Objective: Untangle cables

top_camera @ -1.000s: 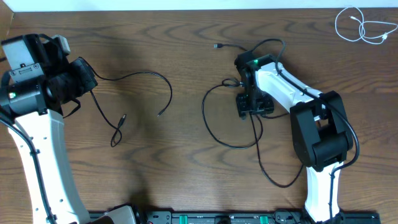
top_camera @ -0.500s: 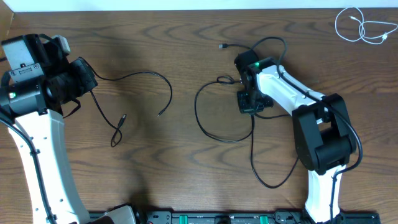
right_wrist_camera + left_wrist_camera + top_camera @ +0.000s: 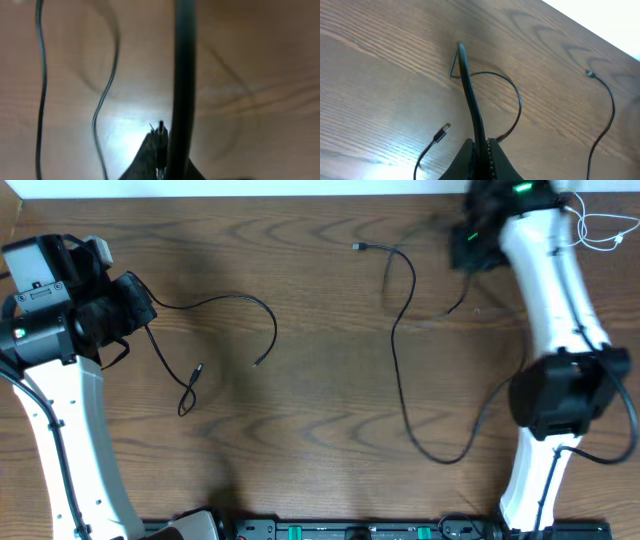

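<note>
Dragged black cable (image 3: 398, 370) toward desk's (image 3: 300, 470) far-right corner, clamped in right gripper (image 3: 468, 248); loop opened out, tangle mostly gone. Left gripper (image 3: 148, 308) pinched shut on second cable (image 3: 272, 330).

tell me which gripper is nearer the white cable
Right. The right gripper is just left of the white cable at the far right corner; the left gripper is far away on the opposite side.

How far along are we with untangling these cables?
Looks done: the white cable sits in the far corner, and the black ones lie apart from each other. In hand: the left gripper is shut on the left black cable, the right gripper on the right black cable. Left: lay both down straightened.
</note>
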